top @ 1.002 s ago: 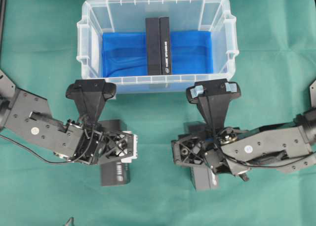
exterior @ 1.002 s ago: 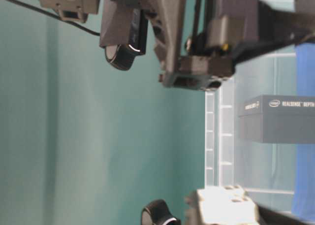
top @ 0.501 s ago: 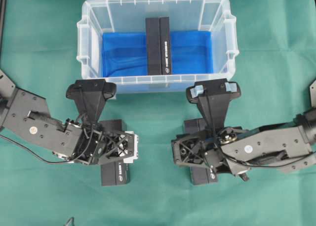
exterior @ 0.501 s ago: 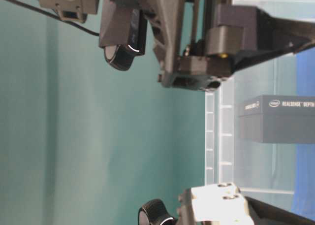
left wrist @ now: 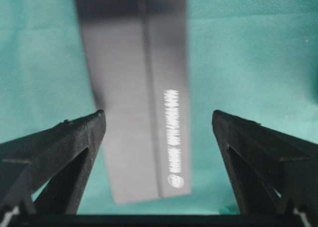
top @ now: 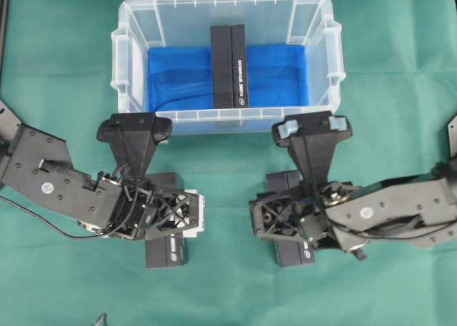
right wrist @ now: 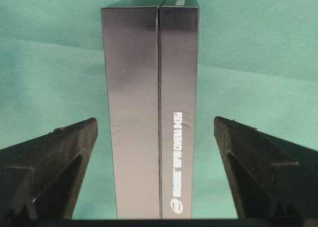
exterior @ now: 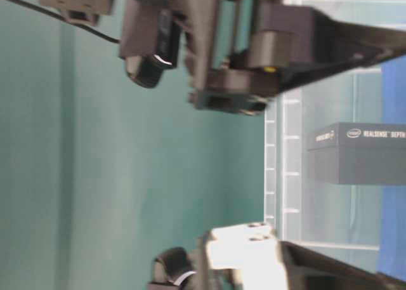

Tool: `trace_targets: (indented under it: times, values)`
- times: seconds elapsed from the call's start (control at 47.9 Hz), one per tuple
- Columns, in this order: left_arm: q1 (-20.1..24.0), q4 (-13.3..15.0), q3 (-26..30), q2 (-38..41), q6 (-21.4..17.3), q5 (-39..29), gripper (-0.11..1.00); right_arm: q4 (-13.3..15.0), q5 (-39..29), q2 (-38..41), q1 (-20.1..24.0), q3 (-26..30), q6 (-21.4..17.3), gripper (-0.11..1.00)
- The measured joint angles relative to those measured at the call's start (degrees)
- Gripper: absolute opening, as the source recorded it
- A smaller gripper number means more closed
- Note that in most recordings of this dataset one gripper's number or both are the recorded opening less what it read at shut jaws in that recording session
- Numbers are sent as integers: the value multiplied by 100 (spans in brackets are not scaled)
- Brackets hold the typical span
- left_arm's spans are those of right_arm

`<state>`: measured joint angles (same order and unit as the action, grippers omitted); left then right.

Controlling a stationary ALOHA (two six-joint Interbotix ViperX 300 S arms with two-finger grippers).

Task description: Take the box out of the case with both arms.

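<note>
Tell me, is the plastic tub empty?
No, a dark box stands in the middle of the clear case, on its blue sheet.

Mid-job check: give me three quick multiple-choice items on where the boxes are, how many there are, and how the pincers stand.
1. Where is the box in the case?
A. against the left wall
B. mid-floor on the blue sheet
C. on the rim

2. How many dark boxes show overhead?
A. one
B. two
C. three

3. How are the pincers?
A. both open
B. both shut
C. one open, one shut

Key: 1 B, the box in the case lies across the blue sheet. 2 C, one box under left arm, one box under right arm, one cased. 3 A, left pincer and right pincer stand wide, touching nothing.
</note>
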<state>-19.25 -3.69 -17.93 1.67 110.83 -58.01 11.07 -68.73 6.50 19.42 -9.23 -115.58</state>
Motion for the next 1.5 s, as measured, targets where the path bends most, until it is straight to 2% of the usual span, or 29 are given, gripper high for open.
trace_targets:
  times: [0.313,0.605,0.877,1.064,1.252,1.357,1.503]
  values:
    - [0,0,492,-352,-149,-967,90,123,-642,-387,0,299,97,93]
    - [9,-18,1178,-554,-220,-1978,90,229,-1441,-527,0,1037,519,93]
    - [88,-35,2030,-589,-571,-2953,90,290,-2224,-527,-35,1758,800,93]
    - [123,-53,2505,-589,-729,-3524,90,360,-2470,-527,-105,2136,940,93]
    - [141,-53,2566,-580,-756,-3691,90,387,-2566,-527,-114,2232,949,93]
    - [149,-53,2566,-589,-773,-3700,90,308,-2566,-527,-114,2232,967,93]
    - [149,-53,2566,-580,-782,-3709,90,-9,-2566,-527,-123,2241,1020,93]
